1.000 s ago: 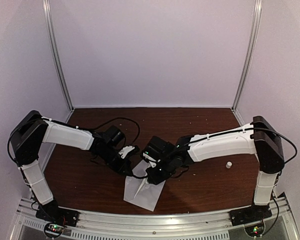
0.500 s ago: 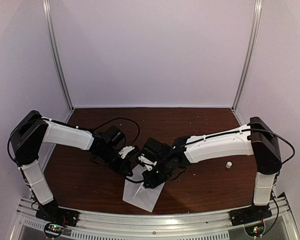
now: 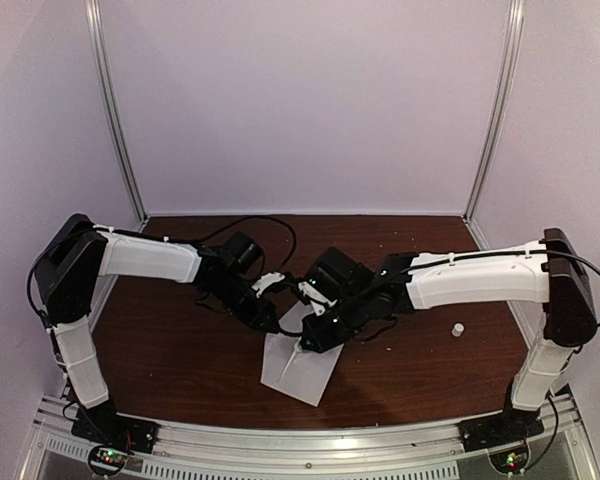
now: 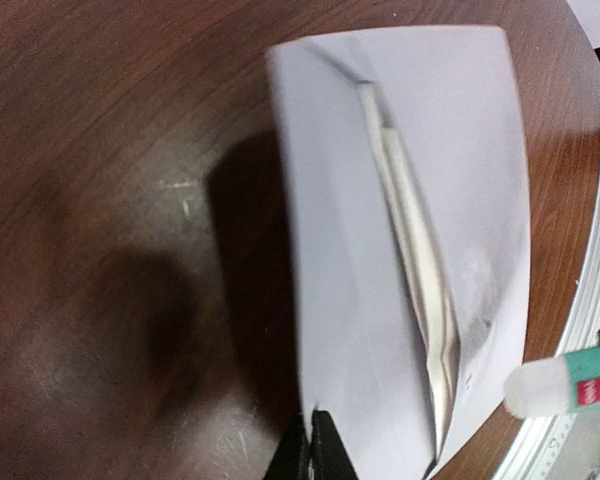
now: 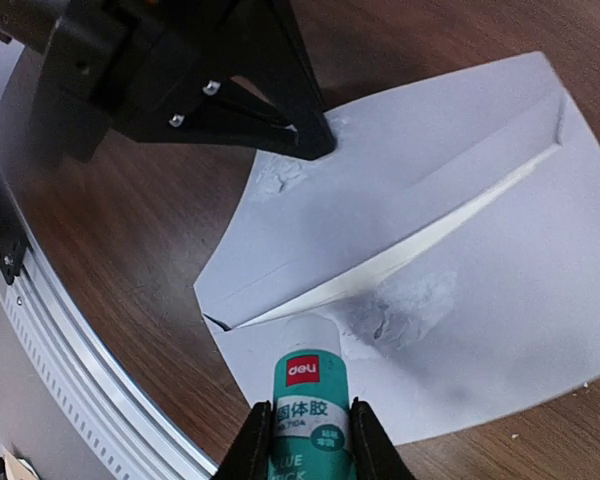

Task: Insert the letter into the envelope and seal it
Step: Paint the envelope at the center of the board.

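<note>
Dark brown table (image 3: pixel 180 350) with pale walls behind. The envelope (image 3: pixel 302 368) is lifted off the table near the near edge, about the middle, with both arms reaching in over its far end.

The left gripper (image 4: pixel 310 445) has its fingers pressed together with no gap, the tips holding the envelope's far left edge.

The right gripper (image 5: pixel 307 435) is narrowed around a green-labelled glue stick (image 5: pixel 305 385), whose white end is held above the envelope beside a whitish smear.

The letter (image 4: pixel 412 262) is inside the envelope – only a thin cream edge shows along the slot under the raised flap.

A small white cap (image 3: pixel 458 328) stands well apart to the right.
</note>
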Tool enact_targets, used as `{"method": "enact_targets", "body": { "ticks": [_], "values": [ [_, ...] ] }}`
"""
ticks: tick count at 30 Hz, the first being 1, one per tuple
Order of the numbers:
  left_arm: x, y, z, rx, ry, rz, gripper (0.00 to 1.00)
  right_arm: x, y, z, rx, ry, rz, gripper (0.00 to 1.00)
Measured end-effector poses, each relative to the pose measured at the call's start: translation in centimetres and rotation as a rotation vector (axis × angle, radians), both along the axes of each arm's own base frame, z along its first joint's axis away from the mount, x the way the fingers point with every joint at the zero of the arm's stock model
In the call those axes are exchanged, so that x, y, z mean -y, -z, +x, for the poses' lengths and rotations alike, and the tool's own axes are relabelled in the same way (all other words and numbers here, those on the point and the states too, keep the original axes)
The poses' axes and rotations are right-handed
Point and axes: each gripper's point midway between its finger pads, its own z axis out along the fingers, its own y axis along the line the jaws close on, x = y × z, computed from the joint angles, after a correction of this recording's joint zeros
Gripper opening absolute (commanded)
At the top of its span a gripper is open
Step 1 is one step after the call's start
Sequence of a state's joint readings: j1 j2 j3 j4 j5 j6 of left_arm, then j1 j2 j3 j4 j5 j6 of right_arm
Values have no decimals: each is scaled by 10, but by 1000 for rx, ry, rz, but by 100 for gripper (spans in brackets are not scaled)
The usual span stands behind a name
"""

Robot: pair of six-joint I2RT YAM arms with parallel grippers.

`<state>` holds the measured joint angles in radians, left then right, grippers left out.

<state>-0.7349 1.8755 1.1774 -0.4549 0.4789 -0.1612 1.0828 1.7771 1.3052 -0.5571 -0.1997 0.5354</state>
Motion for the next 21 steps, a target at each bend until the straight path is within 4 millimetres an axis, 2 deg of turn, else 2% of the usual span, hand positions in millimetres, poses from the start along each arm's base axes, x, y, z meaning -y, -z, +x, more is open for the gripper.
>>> {"method": "enact_targets", "body": {
  "ticks": [5,10,13,16,19,21],
  "values": [
    [0,1,8,23,-4,26,42,26,-10,14,15,80,42,0],
    [-4,-6,22,90,-46,57,58,40,-7,21,12,120,49,0],
    [-9,-25,30,165,-90,57,58,46,-3,26,11,136,43,0],
    [-11,-51,34,244,-137,27,47,49,-3,30,16,139,43,0],
    [-4,-71,24,281,-159,-41,39,48,-1,34,18,136,44,0],
    [1,-70,13,260,-166,-76,36,47,6,36,14,133,36,0]
  ]
}}
